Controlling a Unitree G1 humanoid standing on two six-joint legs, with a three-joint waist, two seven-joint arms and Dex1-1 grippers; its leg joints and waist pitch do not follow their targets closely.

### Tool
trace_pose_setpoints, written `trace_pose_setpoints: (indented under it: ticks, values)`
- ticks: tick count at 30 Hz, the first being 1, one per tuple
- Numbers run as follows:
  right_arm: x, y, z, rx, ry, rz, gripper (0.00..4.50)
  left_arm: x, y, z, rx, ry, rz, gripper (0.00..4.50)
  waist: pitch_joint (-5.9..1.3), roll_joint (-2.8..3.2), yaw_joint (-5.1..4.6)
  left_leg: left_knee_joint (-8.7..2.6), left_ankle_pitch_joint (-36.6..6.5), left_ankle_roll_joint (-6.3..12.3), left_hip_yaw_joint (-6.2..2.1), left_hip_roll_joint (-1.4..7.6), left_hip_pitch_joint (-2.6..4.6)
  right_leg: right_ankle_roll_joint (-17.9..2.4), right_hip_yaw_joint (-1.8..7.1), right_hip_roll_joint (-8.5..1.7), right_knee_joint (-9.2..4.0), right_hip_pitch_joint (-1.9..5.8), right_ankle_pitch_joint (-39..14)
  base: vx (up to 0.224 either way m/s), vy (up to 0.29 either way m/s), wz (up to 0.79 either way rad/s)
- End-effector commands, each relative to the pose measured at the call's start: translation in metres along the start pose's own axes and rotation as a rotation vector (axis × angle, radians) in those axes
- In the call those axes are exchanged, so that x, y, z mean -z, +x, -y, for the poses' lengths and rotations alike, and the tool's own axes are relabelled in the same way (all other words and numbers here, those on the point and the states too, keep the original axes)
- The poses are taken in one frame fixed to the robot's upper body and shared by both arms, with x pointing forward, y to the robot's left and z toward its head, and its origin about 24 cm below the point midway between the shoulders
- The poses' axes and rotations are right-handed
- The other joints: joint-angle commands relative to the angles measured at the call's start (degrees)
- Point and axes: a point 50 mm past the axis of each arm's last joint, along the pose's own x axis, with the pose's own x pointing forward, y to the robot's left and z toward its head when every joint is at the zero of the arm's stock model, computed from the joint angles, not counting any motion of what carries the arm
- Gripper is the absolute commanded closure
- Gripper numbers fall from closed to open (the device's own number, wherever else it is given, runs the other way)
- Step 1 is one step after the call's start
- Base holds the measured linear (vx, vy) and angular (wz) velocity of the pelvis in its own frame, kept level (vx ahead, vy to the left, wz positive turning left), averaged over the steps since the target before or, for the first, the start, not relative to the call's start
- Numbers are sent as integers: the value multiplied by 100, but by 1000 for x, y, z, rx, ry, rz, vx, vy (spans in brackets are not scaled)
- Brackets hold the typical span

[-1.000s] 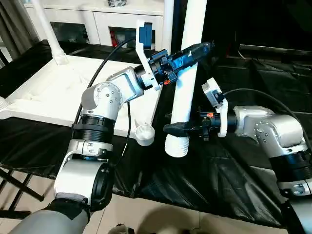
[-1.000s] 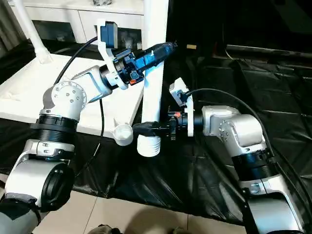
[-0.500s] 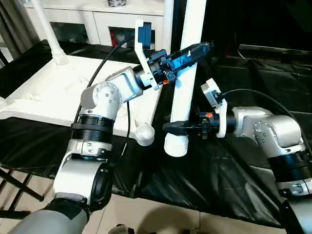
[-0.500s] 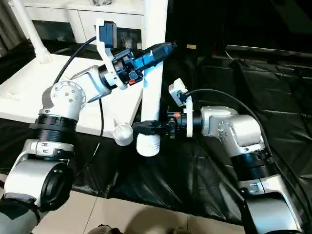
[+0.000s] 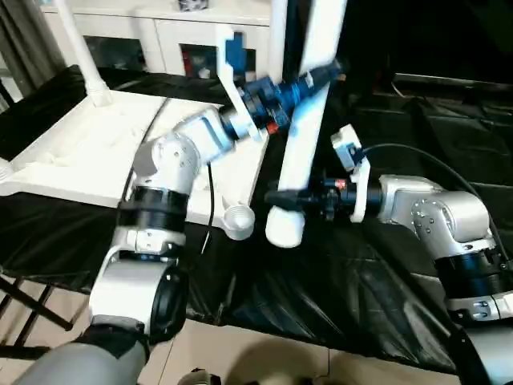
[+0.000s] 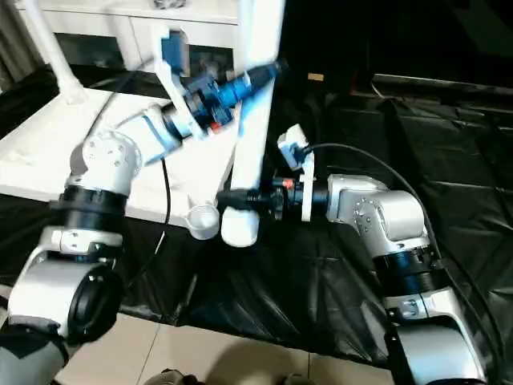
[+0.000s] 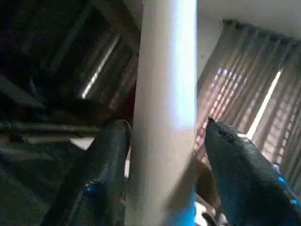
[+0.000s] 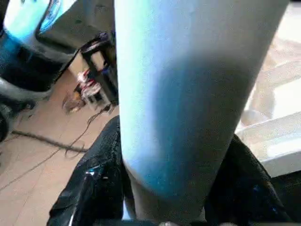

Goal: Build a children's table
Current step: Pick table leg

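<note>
The white tabletop (image 5: 96, 148) lies underside up on the left, with one leg (image 5: 80, 52) standing in its far corner. A loose white table leg (image 5: 307, 140) stands tilted beside the near corner socket (image 5: 238, 218), its top leaning right. My right gripper (image 5: 276, 198) is shut on it just above the lower end, fingers (image 8: 101, 183) pressed to both sides. My left gripper (image 5: 321, 78) straddles the leg higher up. Its fingers (image 7: 110, 155) stand open, with a gap showing on one side of the leg.
Black cloth (image 5: 385, 273) covers the work surface to the right and front. A white cabinet with glass doors (image 5: 160, 36) stands behind. Another white tube (image 5: 278, 36) rises at the back. Tiled floor (image 5: 264, 361) shows below the front edge.
The loose leg has tipped, its top swinging right and its lower end lifting slightly toward the socket. My left gripper's fingers have spread. The right gripper has closed on the leg.
</note>
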Motion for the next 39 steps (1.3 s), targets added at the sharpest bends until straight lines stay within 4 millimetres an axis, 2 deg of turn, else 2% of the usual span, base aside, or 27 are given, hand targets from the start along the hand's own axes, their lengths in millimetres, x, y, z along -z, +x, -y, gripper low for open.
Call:
trace_pose_setpoints:
  ticks: [1,5,7,9,10,12,13,14,15,18,19,20,21,22,23,25,26,27,28,29,32,33,35,36,37,38,39]
  values:
    - [-6,-3,2,31,-6,61,263,-11,0,1,-17,34,54,167,-500,-17,27,-362,-1262,112,-87,126,131,-1501,122,-208,-408,352,-1162,0,0,0]
    - [-11,-1,11,162,-22,185,263,-19,-15,-3,-59,73,68,167,-495,12,24,-375,-1297,72,-89,132,143,-1476,128,-219,-411,320,-1237,0,0,0]
    - [-11,-2,18,247,-32,212,263,-19,-25,-6,-78,138,17,167,-491,13,-1,-391,-1388,-18,-90,131,159,-1449,122,-202,-421,311,-1295,0,0,0]
    - [-7,-7,31,409,-30,232,263,-10,-47,-9,-73,289,-179,167,-483,28,-6,-423,-1400,-73,-113,137,157,-1334,128,-215,-430,299,-1433,0,0,0]
    - [-4,-10,34,464,-47,225,263,-4,-58,-12,-77,362,-292,167,-479,45,-58,-433,-1439,-120,-96,121,165,-1252,131,-186,-428,292,-1528,0,0,0]
    - [-1,-12,37,514,-72,209,263,1,-68,-14,-74,419,-391,167,-492,66,-44,-439,-1388,-190,-110,132,174,-1164,143,-206,-427,289,-1509,0,0,0]
    - [2,-14,38,544,-86,194,263,7,-79,-17,-69,459,-501,167,-497,84,-34,-436,-1400,-212,-101,135,194,-1157,151,-205,-432,281,-1444,0,0,0]
    - [7,-16,38,585,-100,177,263,20,-103,-22,-45,489,-714,167,-500,87,-29,-449,-1394,-219,-106,136,183,-1155,154,-203,-407,285,-1367,0,0,0]
    - [9,-17,38,599,-101,175,263,26,-115,-25,-40,493,-819,167,-500,94,-31,-455,-1388,-203,-105,132,179,-1128,154,-193,-415,288,-1365,0,0,0]
    - [14,-18,37,625,-95,181,263,34,-138,-30,-48,458,-963,167,-511,143,-57,-452,-1363,-285,-86,133,192,-1242,160,-188,-346,292,-1024,0,0,0]
    - [16,-18,36,625,-88,182,263,35,-144,-33,-57,467,-1002,167,-501,139,-49,-454,-1448,-309,-77,133,202,-1315,161,-189,-347,281,-1004,0,0,0]
    - [18,-18,36,634,-88,179,263,37,-151,-37,-74,478,-1051,167,-501,172,-42,-455,-1548,-323,-85,134,207,-1345,163,-203,-350,280,-1040,0,0,0]
    - [21,-17,36,640,-94,168,263,39,-159,-41,-98,509,-1105,167,-493,157,-51,-465,-1624,-330,-85,133,203,-1350,162,-201,-363,282,-1092,0,0,0]
    - [22,-17,35,641,-97,163,263,40,-163,-44,-106,536,-1139,167,-476,150,-57,-467,-1775,-337,-90,118,204,-1273,162,-199,-411,278,-1289,0,0,0]
    - [24,-16,36,652,-102,161,263,41,-168,-47,-115,565,-1181,167,-475,149,-66,-476,-1846,-369,-97,123,205,-1254,167,-211,-391,291,-1365,0,0,0]
    - [27,-16,36,662,-105,161,263,41,-176,-53,-151,600,-1228,167,-476,188,-89,-482,-2029,-446,-114,122,228,-1179,173,-230,-423,273,-1624,0,0,0]
    - [27,-16,36,670,-107,164,263,40,-178,-55,-160,612,-1241,167,-476,173,-96,-484,-2039,-460,-118,127,221,-1198,175,-232,-418,275,-1609,0,0,0]
    - [27,-16,36,671,-113,175,263,39,-180,-57,-173,625,-1255,167,-480,207,-95,-483,-2036,-463,-123,128,223,-1216,176,-234,-415,271,-1569,0,0,0]
    - [27,-16,36,669,-117,183,263,39,-181,-57,-176,630,-1261,167,-489,185,-110,-479,-2019,-455,-119,127,218,-1263,176,-229,-401,281,-1439,0,0,0]
    - [27,-17,35,671,-121,184,263,38,-182,-59,-184,645,-1269,167,-498,220,-108,-477,-1990,-449,-122,128,225,-1296,174,-226,-391,280,-1350,0,0,0]
    - [26,-17,34,674,-122,183,263,36,-184,-61,-194,658,-1278,167,-496,192,-124,-463,-1899,-368,-107,126,206,-1472,175,-224,-367,297,-1067,0,0,0]
    - [27,-17,33,676,-122,184,263,35,-184,-61,-200,659,-1275,167,-497,229,-124,-459,-1892,-358,-106,123,207,-1486,175,-225,-361,299,-1057,0,0,0]
    - [27,-17,33,676,-122,184,263,34,-184,-63,-211,664,-1275,184,-491,213,-130,-457,-1900,-326,-99,122,207,-1502,172,-223,-374,302,-1105,0,0,0]
    - [27,-18,33,677,-125,184,263,33,-184,-65,-218,672,-1281,195,-490,253,-131,-455,-1924,-329,-104,123,212,-1512,171,-228,-375,299,-1144,0,0,0]
    - [27,-18,33,678,-126,184,263,33,-184,-65,-220,675,-1282,202,-488,224,-139,-453,-1936,-319,-101,119,213,-1508,170,-222,-388,302,-1163,0,0,0]
    - [27,-18,33,679,-128,185,263,33,-186,-66,-227,677,-1293,205,-490,248,-133,-452,-1936,-313,-105,122,215,-1513,173,-233,-386,307,-1207,0,0,0]
    - [27,-18,33,678,-129,185,263,33,-186,-66,-228,677,-1296,205,-484,229,-139,-450,-1942,-295,-95,114,211,-1498,173,-224,-407,302,-1252,0,0,0]
